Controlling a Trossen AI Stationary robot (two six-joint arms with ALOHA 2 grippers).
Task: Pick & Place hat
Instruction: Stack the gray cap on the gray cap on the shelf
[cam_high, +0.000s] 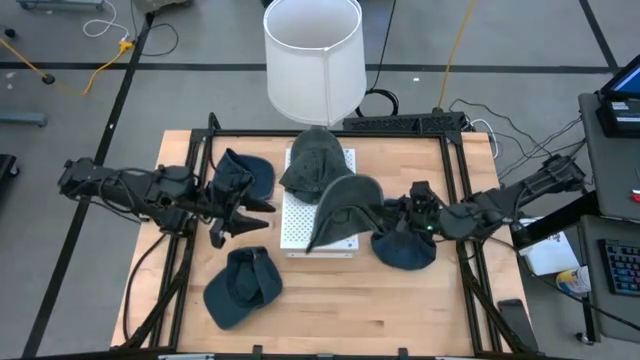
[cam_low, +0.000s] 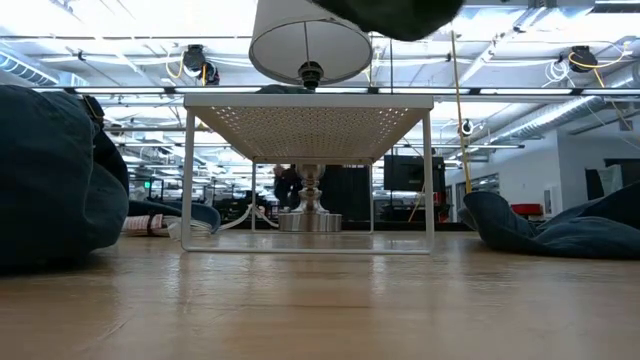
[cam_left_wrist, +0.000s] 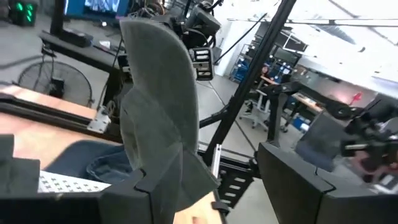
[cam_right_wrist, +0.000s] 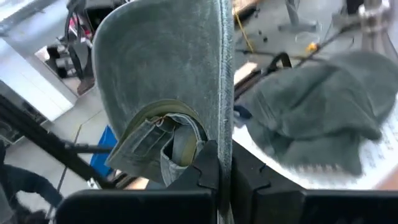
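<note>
**Grey-green cap in hand over the rack, three blue caps left**

Pinched close in front of the right wrist camera is the grey-green cap (cam_right_wrist: 168, 81), its back strap and brim edge clamped between the closed fingers of the right gripper (cam_high: 385, 212). From above, that cap (cam_high: 345, 205) hangs over the right edge of the white perforated rack (cam_high: 295, 225), partly above it and partly past it, tilted rather than lying flat. Just beyond it on the rack lies a second grey-green cap (cam_high: 315, 160), already set down near the rack's far end.

The left gripper (cam_high: 240, 215) sits just left of the rack with its fingers spread and nothing between them; the held cap fills much of its wrist view, so the two grippers are close across the rack.

Out on the wooden surface (cam_high: 330, 310) lie three dark blue caps: one behind the left gripper (cam_high: 245, 172), one nearer the front edge (cam_high: 240, 288), and one under the right arm (cam_high: 405, 250). A white lampshade (cam_high: 312, 55) stands past the far edge.

Judging by this, one cap is placed, a second is about to be released onto the rack, and the three blue ones likely remain.
</note>
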